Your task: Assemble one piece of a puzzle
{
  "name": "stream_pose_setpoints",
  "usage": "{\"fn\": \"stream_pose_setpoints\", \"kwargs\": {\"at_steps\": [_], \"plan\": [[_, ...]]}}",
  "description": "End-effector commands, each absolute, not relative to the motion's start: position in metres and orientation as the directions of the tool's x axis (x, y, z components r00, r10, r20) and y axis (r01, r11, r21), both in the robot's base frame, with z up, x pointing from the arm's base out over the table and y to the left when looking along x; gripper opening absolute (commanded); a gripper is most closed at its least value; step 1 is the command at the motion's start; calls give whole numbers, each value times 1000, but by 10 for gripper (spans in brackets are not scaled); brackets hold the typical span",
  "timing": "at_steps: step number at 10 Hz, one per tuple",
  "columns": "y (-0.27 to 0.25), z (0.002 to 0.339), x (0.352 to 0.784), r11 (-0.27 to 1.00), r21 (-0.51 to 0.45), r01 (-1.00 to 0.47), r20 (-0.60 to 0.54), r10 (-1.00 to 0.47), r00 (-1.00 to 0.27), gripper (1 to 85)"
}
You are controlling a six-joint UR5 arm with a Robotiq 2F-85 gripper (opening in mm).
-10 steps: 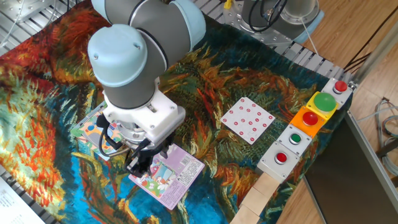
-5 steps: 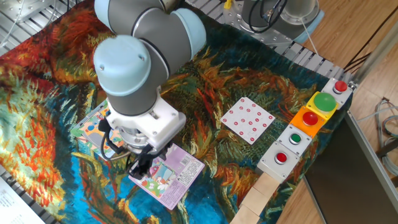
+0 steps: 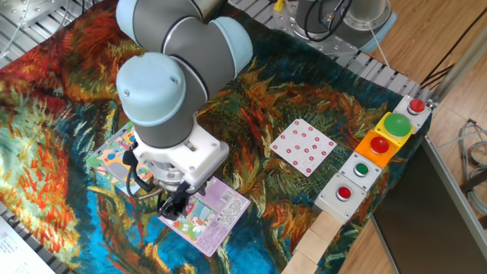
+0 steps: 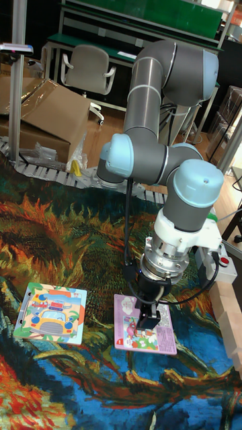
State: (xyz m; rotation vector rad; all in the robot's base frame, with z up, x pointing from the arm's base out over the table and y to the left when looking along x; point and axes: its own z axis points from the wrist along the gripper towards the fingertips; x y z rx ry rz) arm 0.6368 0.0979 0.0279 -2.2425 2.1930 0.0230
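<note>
Since a second ago the arm has come down a little, and the gripper (image 4: pixel 149 321) now hangs low over the pink puzzle (image 4: pixel 145 331). Its dark fingers point straight down and, in the tall fixed view, their tips reach the pink board's left half; whether they touch it or hover just above I cannot tell. The fingers look close together, yet neither view shows the gap plainly, so how far open they stand, and whether a small piece sits between them, cannot be told.

Well to the left in that view lies the puzzle (image 4: pixel 52 313), the pale blue and green board with the orange vehicle, flat on the painted cloth (image 4: pixel 40 248) and clear of the arm. In the fixed view about half of it (image 3: pixel 110 156) peeps out from behind the wrist. The red-dotted card (image 3: pixel 303 146) rests apart on the far right, near the button boxes (image 3: pixel 378 148).

My reading is that the move down leaves the gripper off to the side of the puzzle, so placing a piece there would call for a move to the left.
</note>
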Motion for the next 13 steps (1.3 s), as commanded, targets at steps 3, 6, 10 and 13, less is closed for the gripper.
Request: {"fn": "stream_pose_setpoints", "kwargs": {"at_steps": [3,6,10,13], "plan": [[102,4,648,-13,1,-1000,-21,-1000,13,553],[108,6,646,-10,8,-1000,-39,-999,10,560],[111,9,640,-13,22,-1000,-53,-999,12,560],[107,8,638,-13,22,-1000,-47,-999,12,557]]}}
